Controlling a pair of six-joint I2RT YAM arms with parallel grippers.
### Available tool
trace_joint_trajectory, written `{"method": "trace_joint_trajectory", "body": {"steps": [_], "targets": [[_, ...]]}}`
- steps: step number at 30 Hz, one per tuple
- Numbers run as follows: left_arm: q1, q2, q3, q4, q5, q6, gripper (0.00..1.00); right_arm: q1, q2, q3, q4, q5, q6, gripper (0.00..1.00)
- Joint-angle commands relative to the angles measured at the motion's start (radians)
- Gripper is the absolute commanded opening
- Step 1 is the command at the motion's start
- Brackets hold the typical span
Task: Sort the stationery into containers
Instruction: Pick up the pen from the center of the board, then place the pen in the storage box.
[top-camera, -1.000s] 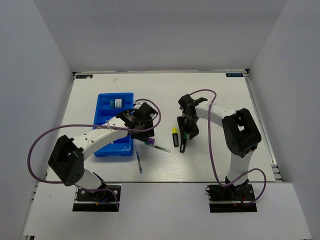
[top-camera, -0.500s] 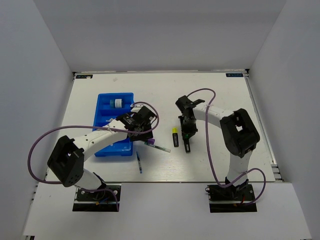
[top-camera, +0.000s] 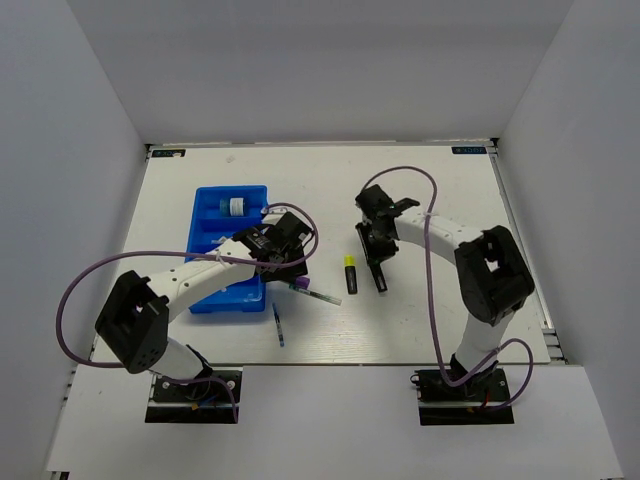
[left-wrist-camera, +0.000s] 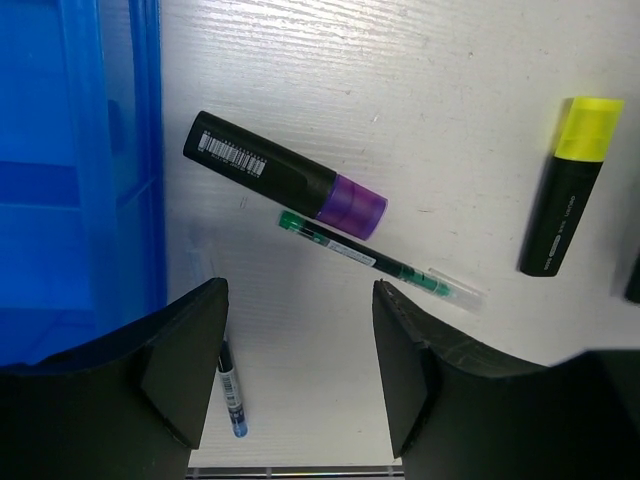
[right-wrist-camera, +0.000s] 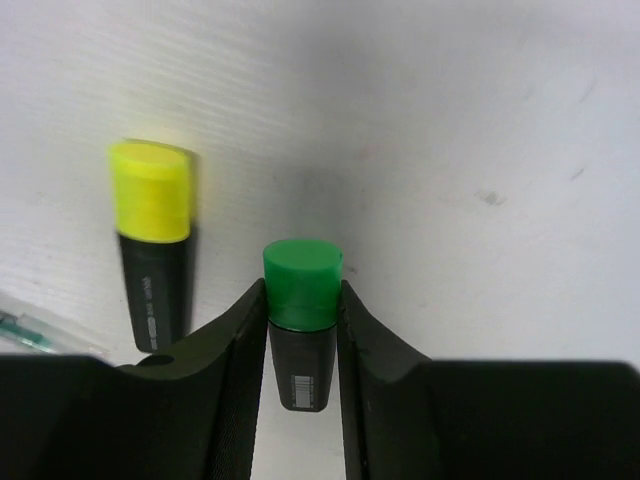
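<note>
On the table (top-camera: 450, 200), the blue tray (top-camera: 230, 188) lies near the left edge. The left gripper (left-wrist-camera: 298, 300), jaws spread, hangs over the purple-tipped marker (left-wrist-camera: 270, 172) beside it. The right gripper (right-wrist-camera: 302, 310) pinches the green-capped highlighter (right-wrist-camera: 303, 290) mid-table, next to the yellow-capped highlighter (right-wrist-camera: 152, 240).

Illumination: bright, even and diffuse — shadows on the white desk (top-camera: 450, 180) are soft and faint. Right wrist view: the yellow-capped highlighter (right-wrist-camera: 152, 240) is slightly blurred.
</note>
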Motion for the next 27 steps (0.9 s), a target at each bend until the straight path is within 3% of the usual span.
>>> {"method": "trace_joint_trajectory", "body": {"steps": [1,3,4,6,8,12,19,20,27], "targets": [[-0.010,-0.025,0.010,0.001,0.003,0.016,0.70,-0.005,-0.124,0.080,0.177,0.027,-0.267,0.00],[-0.032,-0.054,0.011,0.019,0.014,0.060,0.69,-0.011,-0.115,0.184,0.212,-0.027,-0.371,0.00],[-0.045,-0.067,0.017,0.021,0.005,0.079,0.68,-0.017,-0.098,0.312,0.195,-0.068,-0.384,0.00],[-0.081,-0.129,0.048,0.033,-0.032,0.163,0.66,-0.019,-0.014,0.411,0.140,-0.180,-0.398,0.00],[-0.099,-0.204,0.071,0.008,-0.087,0.232,0.66,-0.022,0.084,0.601,0.067,-0.240,-0.387,0.00],[-0.125,-0.388,0.076,-0.022,-0.220,0.305,0.66,-0.011,0.190,0.749,0.109,-0.528,-0.268,0.00],[-0.125,-0.714,0.007,-0.056,-0.317,0.345,0.70,0.027,0.377,0.852,0.599,-0.909,0.027,0.00],[-0.125,-0.764,0.007,-0.066,-0.320,0.349,0.70,0.029,0.420,0.875,0.726,-0.932,0.073,0.00],[-0.125,-0.788,0.045,-0.169,-0.310,0.351,0.71,0.135,0.538,0.955,0.939,-0.987,0.199,0.00]]}}
